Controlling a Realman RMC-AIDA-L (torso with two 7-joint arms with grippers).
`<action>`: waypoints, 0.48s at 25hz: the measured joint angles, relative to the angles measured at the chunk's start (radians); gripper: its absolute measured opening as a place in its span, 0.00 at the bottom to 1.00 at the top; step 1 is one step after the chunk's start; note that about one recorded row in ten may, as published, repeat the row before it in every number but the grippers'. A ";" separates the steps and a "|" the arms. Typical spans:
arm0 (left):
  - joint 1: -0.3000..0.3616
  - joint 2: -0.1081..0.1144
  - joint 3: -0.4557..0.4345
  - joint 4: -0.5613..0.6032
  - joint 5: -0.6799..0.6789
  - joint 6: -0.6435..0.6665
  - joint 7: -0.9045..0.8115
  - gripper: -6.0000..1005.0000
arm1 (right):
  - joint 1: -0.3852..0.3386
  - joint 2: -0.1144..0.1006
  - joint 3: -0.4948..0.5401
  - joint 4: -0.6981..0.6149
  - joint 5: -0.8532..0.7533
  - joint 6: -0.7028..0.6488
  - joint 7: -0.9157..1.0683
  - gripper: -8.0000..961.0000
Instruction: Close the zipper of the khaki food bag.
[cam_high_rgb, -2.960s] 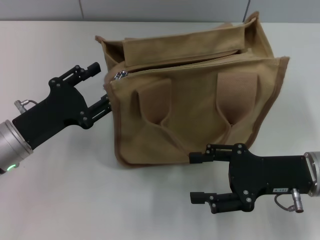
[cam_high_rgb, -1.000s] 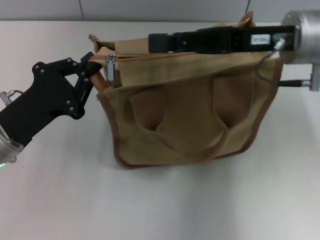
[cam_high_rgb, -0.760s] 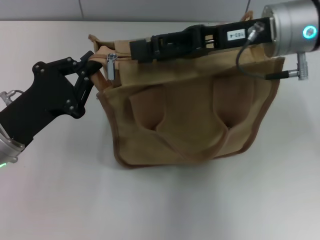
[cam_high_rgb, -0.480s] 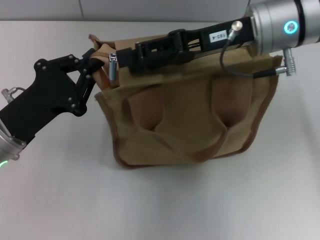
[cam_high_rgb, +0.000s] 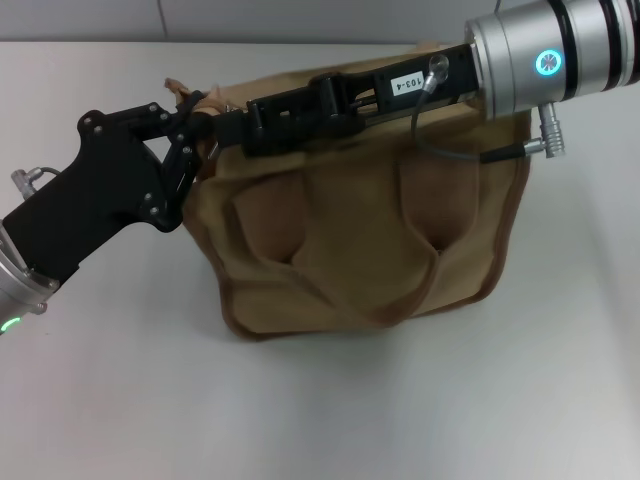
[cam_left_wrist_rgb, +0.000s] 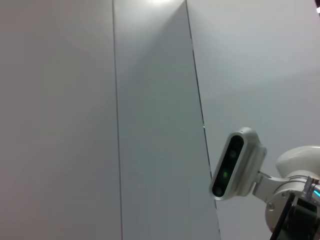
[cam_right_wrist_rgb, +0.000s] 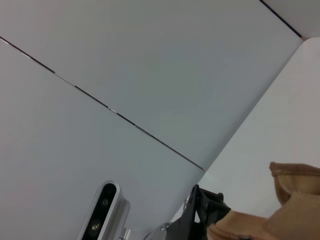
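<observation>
The khaki food bag stands upright in the middle of the white table in the head view, handles hanging down its front. My left gripper is shut on the bag's left top end. My right gripper reaches in from the right and lies along the bag's top, its tip at the left end beside the left gripper. The zipper line and its silver pull tab are hidden under the right gripper. A piece of khaki fabric shows in the right wrist view.
The white table stretches in front of the bag, with a grey wall behind. The left wrist view shows only the wall and the right arm with its wrist camera. The right wrist view shows wall, the left arm's wrist camera and a black gripper part.
My right gripper rose from the table's front right and swept left along the bag's top to its left end, covering the pull tab. My left gripper closed on that end. The bag shifted slightly left.
</observation>
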 joint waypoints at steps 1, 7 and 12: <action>-0.001 0.000 0.001 -0.002 0.000 0.000 0.000 0.05 | 0.000 0.002 -0.001 -0.002 0.000 0.001 -0.002 0.78; -0.002 0.000 0.001 -0.010 -0.003 -0.001 0.001 0.05 | -0.017 0.011 -0.001 -0.032 -0.001 0.012 -0.010 0.75; 0.000 0.000 -0.003 -0.010 -0.003 -0.001 0.002 0.05 | -0.041 0.015 0.004 -0.062 0.001 0.021 -0.019 0.56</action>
